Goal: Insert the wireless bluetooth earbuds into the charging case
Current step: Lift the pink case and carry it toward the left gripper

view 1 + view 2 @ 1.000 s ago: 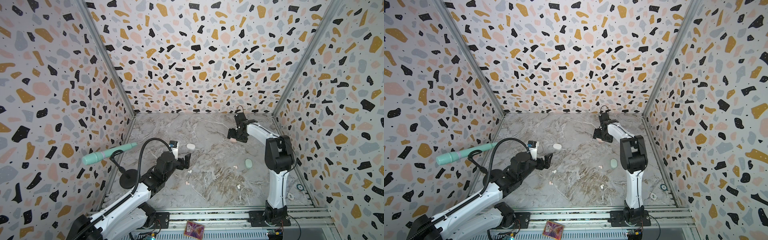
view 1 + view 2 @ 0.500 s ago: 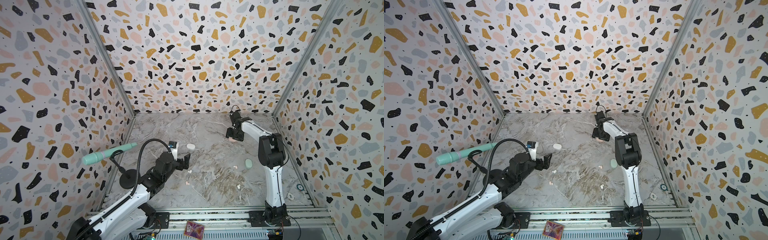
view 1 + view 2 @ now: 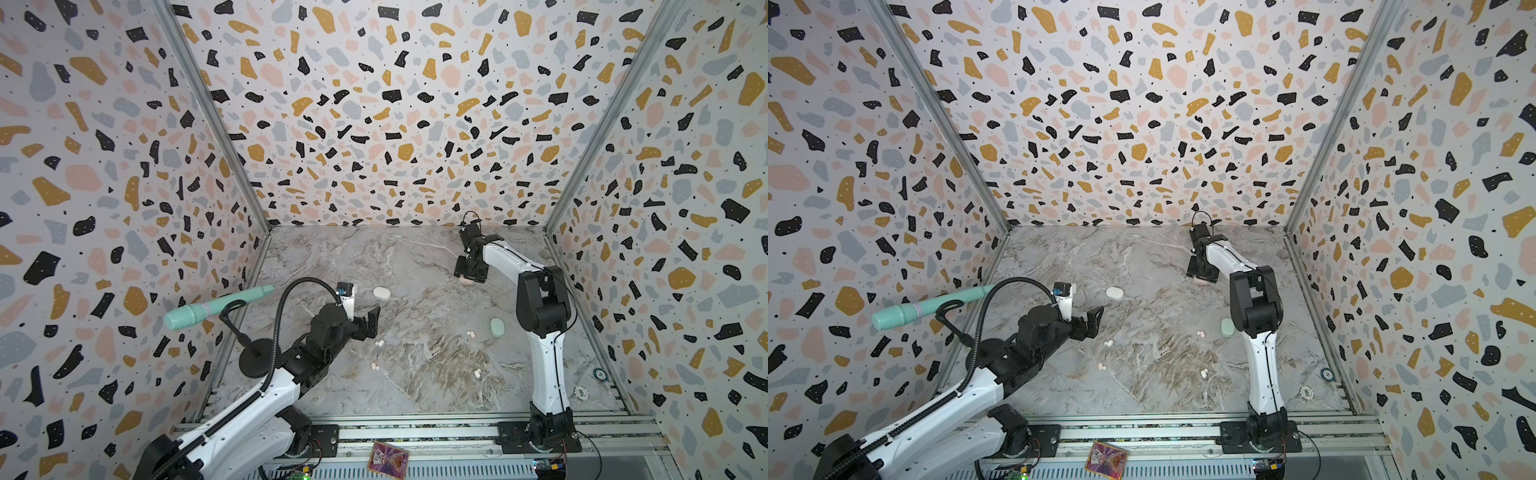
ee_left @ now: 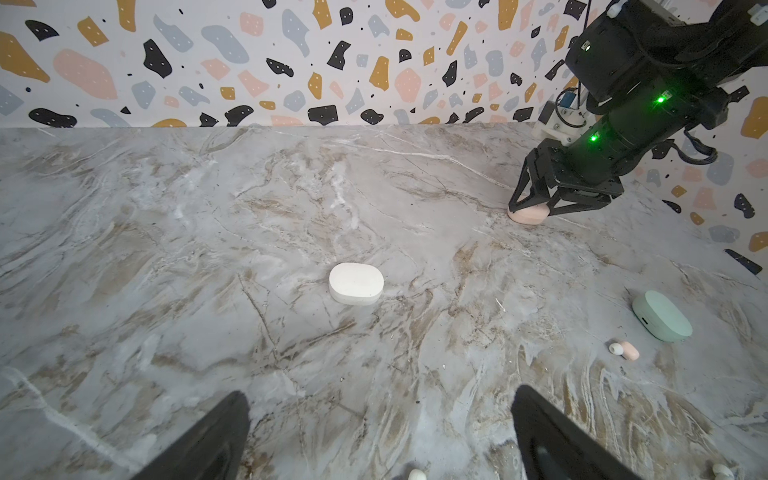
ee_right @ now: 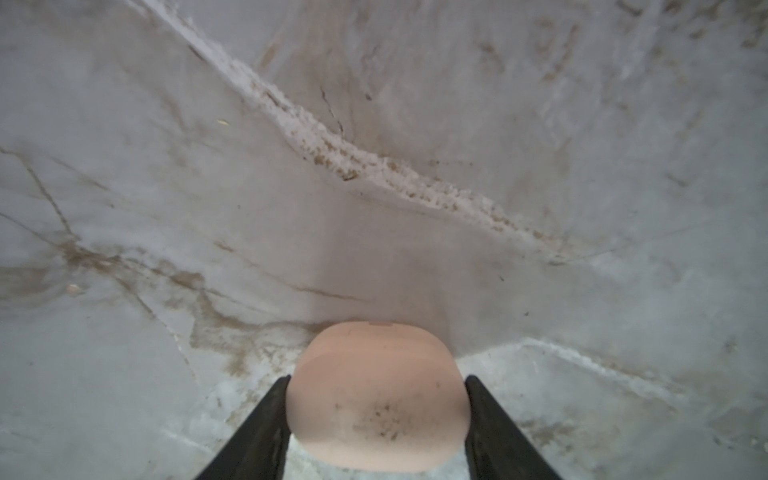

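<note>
Back right: right tool [image 4: 533, 209] is down on the worktop [image 3: 415, 257], clamped on the pink charging case [image 5: 376, 390]. The right wrist view shows both black fingers [image 5: 266, 424] pressed against its two sides, with the case flat on the marble and its lid shut. Front left: left tool [image 4: 378, 392] hangs above the worktop, jaws wide apart over bare marble. Closed white case [image 4: 356, 282] lies left of centre, ahead of the left tool. Closed mint case [image 4: 660, 316] lies on the right side, just beside the right arm's upright link in both top views. Loose earbuds [image 3: 379, 343] lie on the worktop in small pairs. That first pair is just past the left tool's tips, a pinkish pair [image 3: 375, 366] is nearer the front, a third pair [image 3: 470, 333] is just beside the mint case, and a pale pair [image 3: 477, 373] is front of centre. Exact colours of the smallest buds are too small to tell. Mint microphone [image 3: 216, 309] stands on a stand by the left wall. Poker chips [image 3: 599, 375] sit at the front right edge.
</note>
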You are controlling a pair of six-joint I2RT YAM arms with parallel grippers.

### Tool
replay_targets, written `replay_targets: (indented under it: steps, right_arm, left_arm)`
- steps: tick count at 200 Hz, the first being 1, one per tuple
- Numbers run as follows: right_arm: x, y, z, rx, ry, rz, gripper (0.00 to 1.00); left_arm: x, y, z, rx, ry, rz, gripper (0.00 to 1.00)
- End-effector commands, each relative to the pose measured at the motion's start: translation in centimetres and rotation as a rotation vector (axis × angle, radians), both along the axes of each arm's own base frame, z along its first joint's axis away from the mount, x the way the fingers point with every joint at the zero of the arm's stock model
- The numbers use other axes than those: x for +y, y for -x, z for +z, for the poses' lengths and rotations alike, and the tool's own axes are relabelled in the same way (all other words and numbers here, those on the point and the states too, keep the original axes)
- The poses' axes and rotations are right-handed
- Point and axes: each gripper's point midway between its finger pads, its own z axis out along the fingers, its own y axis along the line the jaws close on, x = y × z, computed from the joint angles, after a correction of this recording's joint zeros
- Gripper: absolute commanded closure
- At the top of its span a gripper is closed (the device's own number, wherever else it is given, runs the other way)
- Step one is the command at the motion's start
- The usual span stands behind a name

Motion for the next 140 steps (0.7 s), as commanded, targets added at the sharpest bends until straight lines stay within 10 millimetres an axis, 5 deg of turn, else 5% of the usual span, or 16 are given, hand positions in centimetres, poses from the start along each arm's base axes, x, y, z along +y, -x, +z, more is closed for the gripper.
replay_targets:
  steps: [1, 65, 140]
  right_arm:
    - [0.3, 0.3, 2.5, -0.03, -0.006, 0.031, 0.46]
    - [1.2, 5.0, 7.0, -0.071, -0.076, 0.146, 0.47]
    - [6.3, 15.5, 14.5, -0.089, -0.194, 0.419, 0.48]
  left_arm:
    - [-1.4, -0.1, 0.7, -0.034, 0.027, -0.073, 0.0]
    - [-5.9, 0.2, 1.7, -0.111, 0.031, -0.305, 0.0]
    - [-13.2, 3.5, 3.4, -0.294, 0.059, -0.683, 0.0]
